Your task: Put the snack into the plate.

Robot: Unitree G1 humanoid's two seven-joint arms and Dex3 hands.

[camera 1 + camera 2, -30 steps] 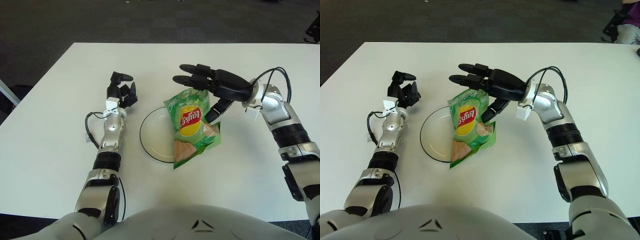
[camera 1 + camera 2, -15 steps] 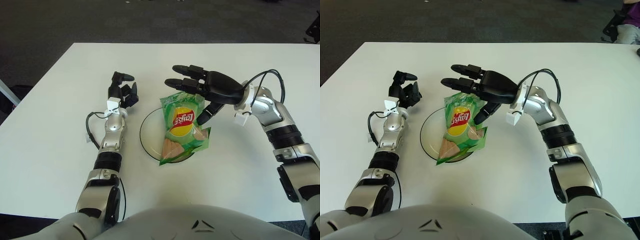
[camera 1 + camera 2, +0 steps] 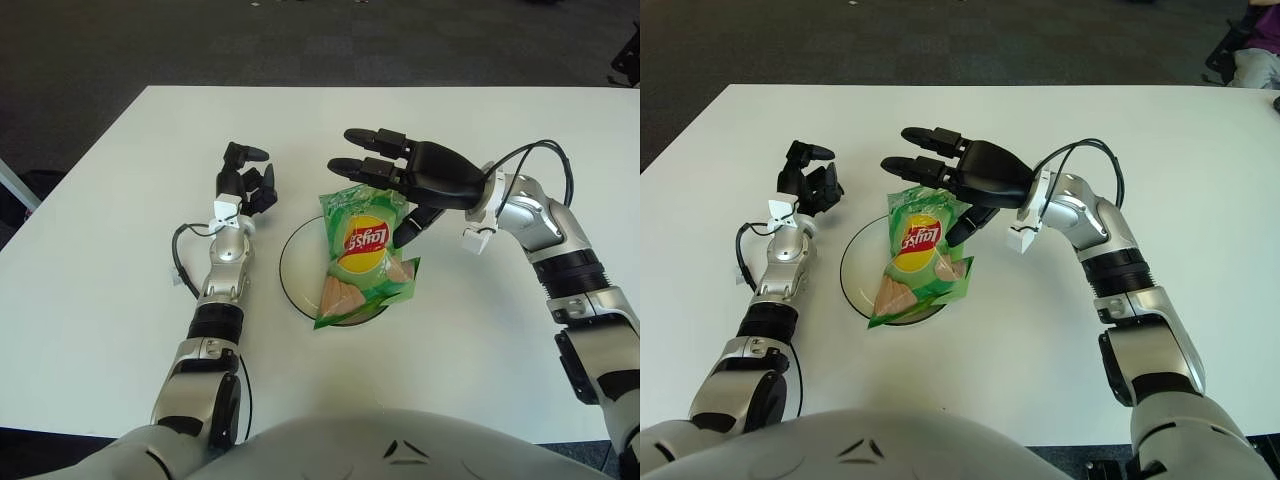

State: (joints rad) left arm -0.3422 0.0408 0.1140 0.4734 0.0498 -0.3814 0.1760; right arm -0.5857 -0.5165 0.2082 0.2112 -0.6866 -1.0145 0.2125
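One second on, I've swung the right robot hand [image 3: 395, 190], pinching the green crinkly chip bag [image 3: 364, 255], leftward over the clear round glass plate [image 3: 296, 275], so only release remains, while the left robot hand [image 3: 247, 186] idles curled.

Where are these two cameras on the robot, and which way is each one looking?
Left eye view: on the head, facing forward and down at the white table; both arms and the chest show.
Right eye view: slightly to the side, same aim, same body parts.
Shared: right hand holding the chip bag over the plate; left hand idle on the table.
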